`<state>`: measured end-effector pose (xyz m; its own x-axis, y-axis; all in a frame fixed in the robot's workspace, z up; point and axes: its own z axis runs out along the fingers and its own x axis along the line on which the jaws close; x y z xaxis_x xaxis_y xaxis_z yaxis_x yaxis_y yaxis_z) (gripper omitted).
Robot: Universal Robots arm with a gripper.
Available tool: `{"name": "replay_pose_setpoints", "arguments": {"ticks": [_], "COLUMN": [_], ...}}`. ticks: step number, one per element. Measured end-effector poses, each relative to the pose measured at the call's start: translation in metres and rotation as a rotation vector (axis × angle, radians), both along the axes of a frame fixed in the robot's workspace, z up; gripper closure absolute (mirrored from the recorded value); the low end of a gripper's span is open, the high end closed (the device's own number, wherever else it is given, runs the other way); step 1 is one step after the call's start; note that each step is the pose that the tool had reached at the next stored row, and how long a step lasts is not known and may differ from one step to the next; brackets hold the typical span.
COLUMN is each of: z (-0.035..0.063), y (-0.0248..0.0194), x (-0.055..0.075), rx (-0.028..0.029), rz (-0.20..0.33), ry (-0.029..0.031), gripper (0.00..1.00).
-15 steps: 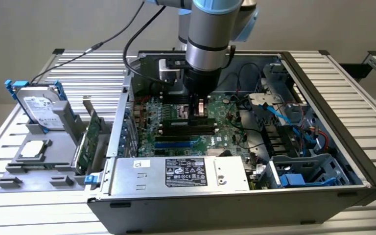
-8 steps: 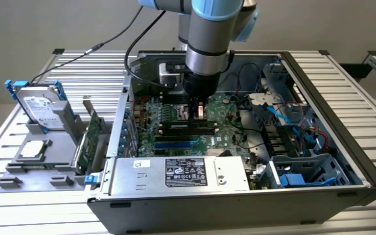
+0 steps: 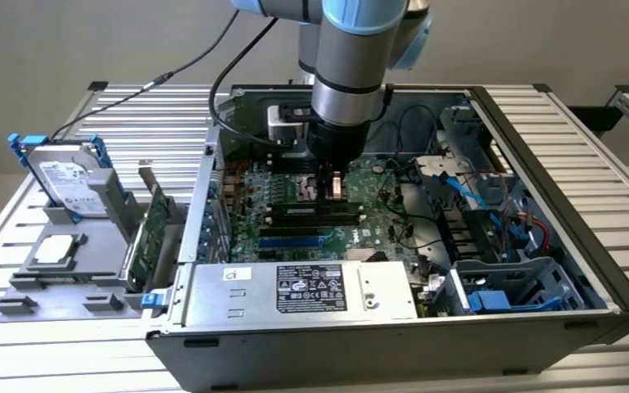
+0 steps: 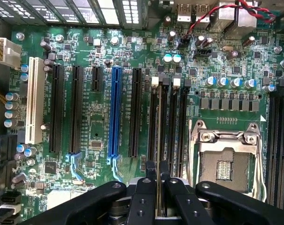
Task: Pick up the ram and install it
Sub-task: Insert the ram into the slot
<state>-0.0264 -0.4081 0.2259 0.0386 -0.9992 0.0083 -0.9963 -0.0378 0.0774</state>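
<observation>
Open computer case on the counter, motherboard inside. End effector pinches the ram edge-down over the memory slots. The ram's long axis is parallel to them, running between the exterior view's left and right.

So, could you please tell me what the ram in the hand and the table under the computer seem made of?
The ram, seen edge-on in the hand, looks like thin rigid circuit board, though its faces are hidden. The table looks like bare aluminium: matte silver, ribbed profiles.
</observation>
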Motion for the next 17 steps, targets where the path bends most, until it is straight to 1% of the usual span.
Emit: {"name": "replay_pose_setpoints", "arguments": {"ticks": [5,9,12,17], "z": [0.0,-0.0002,-0.0007,-0.0016], "y": [-0.003,-0.0033,-0.0033,-0.0033], "x": [0.0,0.0,0.0,0.0], "rx": [-0.0001,0.0,-0.0001,-0.0003], "rz": [-0.004,-0.012,-0.038,-0.04], "ry": [0.0,0.0,0.0,0.0], "gripper": [0.86,0.86,0.86,0.86]}}
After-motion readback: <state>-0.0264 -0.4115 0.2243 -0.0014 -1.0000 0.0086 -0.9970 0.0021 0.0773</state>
